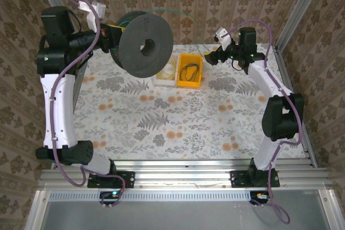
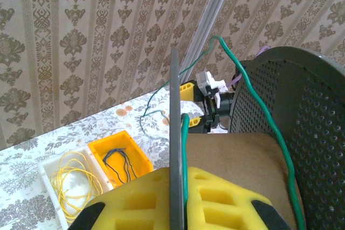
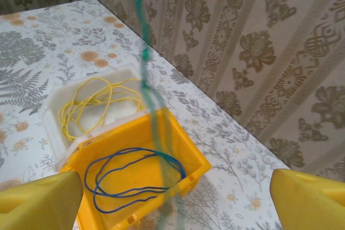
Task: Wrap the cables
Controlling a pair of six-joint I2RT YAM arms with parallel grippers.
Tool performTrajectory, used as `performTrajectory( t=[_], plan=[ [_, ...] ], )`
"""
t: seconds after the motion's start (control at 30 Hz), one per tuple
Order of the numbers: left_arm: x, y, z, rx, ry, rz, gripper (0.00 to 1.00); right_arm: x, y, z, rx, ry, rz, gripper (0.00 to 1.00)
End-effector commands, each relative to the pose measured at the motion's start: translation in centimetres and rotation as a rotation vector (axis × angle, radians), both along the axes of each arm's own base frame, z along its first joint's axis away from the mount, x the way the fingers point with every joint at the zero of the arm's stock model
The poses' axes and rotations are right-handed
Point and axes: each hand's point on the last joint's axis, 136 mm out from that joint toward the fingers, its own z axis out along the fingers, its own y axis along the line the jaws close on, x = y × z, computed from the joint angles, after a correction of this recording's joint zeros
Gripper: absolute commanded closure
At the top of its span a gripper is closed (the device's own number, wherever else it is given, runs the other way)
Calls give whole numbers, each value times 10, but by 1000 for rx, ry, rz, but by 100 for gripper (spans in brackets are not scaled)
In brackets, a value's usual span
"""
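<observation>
Mid-winding: left gripper point(image 2: 175, 192) pinches the spool point(image 1: 132, 57), upper left; right gripper point(image 3: 175, 197) (jaws spread) should next close on the green cable point(image 3: 144, 52).

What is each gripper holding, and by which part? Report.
Left gripper: the black spool, clamped by the edge of one flange. Right gripper: nothing; open, green cable passing between its fingers.

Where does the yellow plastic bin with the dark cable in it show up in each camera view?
Top external: the yellow plastic bin sits at the far middle of the table.
Left wrist: lower left, on the table.
Right wrist: bottom centre, seen from close above.
Shared landmark: the white plastic tray holding pale yellow cable stands right beside the bin in every view.
</observation>
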Motion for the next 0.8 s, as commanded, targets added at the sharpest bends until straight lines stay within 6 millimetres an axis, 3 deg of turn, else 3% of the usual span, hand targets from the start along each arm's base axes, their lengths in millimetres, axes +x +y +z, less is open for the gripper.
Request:
performTrajectory(
  t=[0.0, 0.17, 0.4, 0.5, 0.6, 0.77],
  plan=[
    [-19, -2, 37, -31, -117, -26, 100, 0, 17, 6, 45, -1, 68, 10],
    [-21, -3, 38, -35, -118, -35, 100, 17, 15, -5, 19, 0, 37, 13],
    [-22, -3, 41, -39, -124, -34, 100, 33, 15, -10, 9, 8, 30, 26],
    [-22, -3, 40, -38, -122, -32, 100, 33, 17, -11, 15, 3, 36, 37],
    [-22, -3, 42, -37, -126, -33, 100, 34, 18, -14, 20, 19, 49, 55],
    [-21, -3, 45, -39, -131, -33, 100, 29, 25, -14, 48, 44, 96, 75]
  ],
)
